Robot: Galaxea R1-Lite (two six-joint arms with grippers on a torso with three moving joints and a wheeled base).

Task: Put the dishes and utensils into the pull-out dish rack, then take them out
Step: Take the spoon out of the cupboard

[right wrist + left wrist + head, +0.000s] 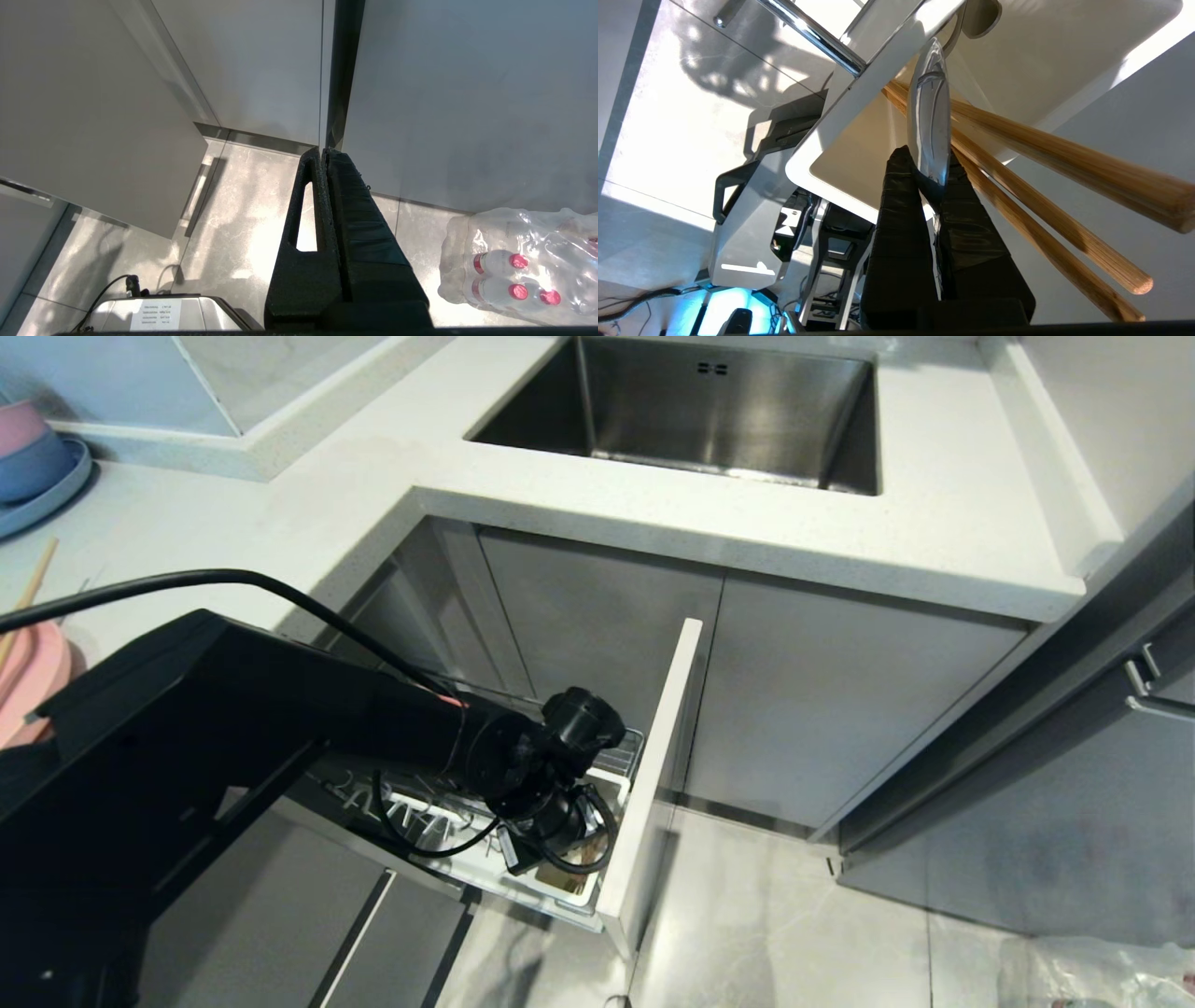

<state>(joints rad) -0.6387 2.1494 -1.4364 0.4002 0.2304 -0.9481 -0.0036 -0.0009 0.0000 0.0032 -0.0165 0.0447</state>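
My left gripper [927, 163] is down in the pulled-out rack [616, 761], at about 6 o'clock in the head view, fingers clamped on the spoon [929, 126] handle. In the left wrist view the black fingertips [901, 172] pinch the shiny handle from both sides, no gap left. The spoon stands in the white cup [859, 84], its dark bowl end deep inside, handle pointing out toward my fingers. Three chopsticks [1045, 154] lean in the same cup, just beside the spoon, crossing behind it and fanning out toward 4 o'clock in that view. They touch the cup rim; can't tell if they touch the spoon.

Head view: rack front panel [653, 765] sticks out from the cabinet below the sink [709, 411], which sits at 12 o'clock. My left arm [233, 719] comes in from 8 o'clock & covers most of the rack. Pink plate [33, 681] lies on the counter [280, 513] at 9 o'clock, partly behind my arm. Bowl: on the counter at 10 o'clock.

Right gripper [324, 154] hangs off to the side over the floor [233, 224], fingers pressed together, holding nothing, near a pack of bottles [514, 261].
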